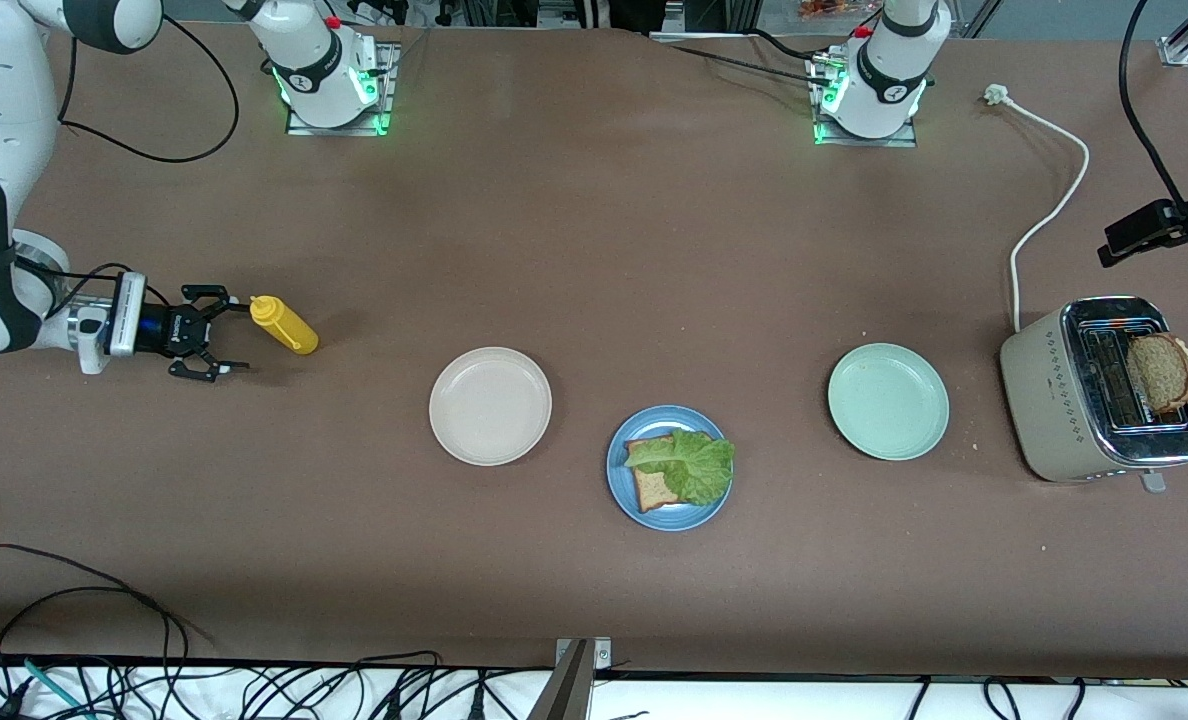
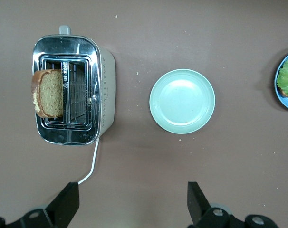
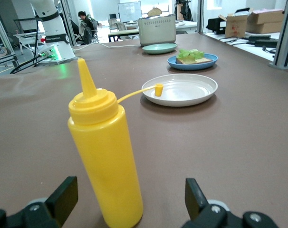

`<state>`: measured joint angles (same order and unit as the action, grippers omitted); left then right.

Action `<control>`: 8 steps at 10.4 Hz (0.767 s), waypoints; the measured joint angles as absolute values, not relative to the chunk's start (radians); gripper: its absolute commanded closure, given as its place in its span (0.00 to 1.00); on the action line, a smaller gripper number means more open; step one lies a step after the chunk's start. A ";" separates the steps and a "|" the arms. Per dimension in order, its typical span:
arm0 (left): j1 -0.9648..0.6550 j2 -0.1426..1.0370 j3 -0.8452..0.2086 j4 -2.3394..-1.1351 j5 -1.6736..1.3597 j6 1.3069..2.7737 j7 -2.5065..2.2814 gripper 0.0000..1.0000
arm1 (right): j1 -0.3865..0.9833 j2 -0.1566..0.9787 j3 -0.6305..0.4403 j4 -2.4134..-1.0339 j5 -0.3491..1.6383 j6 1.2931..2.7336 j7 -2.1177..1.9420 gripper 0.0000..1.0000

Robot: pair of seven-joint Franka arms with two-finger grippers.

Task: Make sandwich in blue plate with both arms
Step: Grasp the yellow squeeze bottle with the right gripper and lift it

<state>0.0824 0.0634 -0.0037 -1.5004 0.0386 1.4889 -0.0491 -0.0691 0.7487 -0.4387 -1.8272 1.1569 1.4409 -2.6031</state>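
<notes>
A: We see the blue plate [image 1: 670, 467] near the middle of the bench [image 1: 594, 250], closer to the front camera than the 2 plates flanking it. On it lies 1 slice of brown bread [image 1: 653, 486] with a frilly lettuce leaf [image 1: 689, 463] draped over most of it, so the sandwich has no top slice.

B: And we find the second bread slice [image 1: 1163, 372] standing in a slot of the toaster [image 1: 1094, 395] at the left arm's end of the bench, its white cord [image 1: 1046, 210] trailing away toward the bases.

A: Between toaster and blue plate sits the pale green plate [image 1: 888, 401]; toward the right arm's end sits the beige-pink plate [image 1: 490, 405]. Both are bare.

B: The right hand [image 1: 216, 334] is low at the right arm's end, fingers spread wide, holding nothing. The yellow squeeze bottle [image 1: 284, 324] stands just in front of it, between the spread fingers in the right wrist view, its tethered cap [image 3: 158, 89] hanging off to the side. We cannot tell whether a finger touches the bottle.

A: The left hand [image 2: 132, 202] is at the right edge of the front view. Its wrist camera looks straight down on the toaster and the green plate, with the 2 fingers wide apart and empty.

B: In that view the blue plate is cut off at the edge, and the bread under the lettuce is mostly hidden.
</notes>
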 measured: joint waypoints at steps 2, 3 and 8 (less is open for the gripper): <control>0.082 0.064 -0.004 -1.500 0.039 1.489 -0.049 0.00 | -0.070 0.769 -0.420 -1.825 1.166 1.427 -2.625 0.00; 0.082 0.064 -0.004 -1.500 0.039 1.489 -0.049 0.00 | -0.073 0.780 -0.407 -1.825 1.180 1.424 -2.637 0.00; 0.082 0.074 -0.004 -1.487 0.039 1.489 -0.049 0.00 | -0.076 0.834 -0.327 -1.822 1.222 1.422 -2.645 1.00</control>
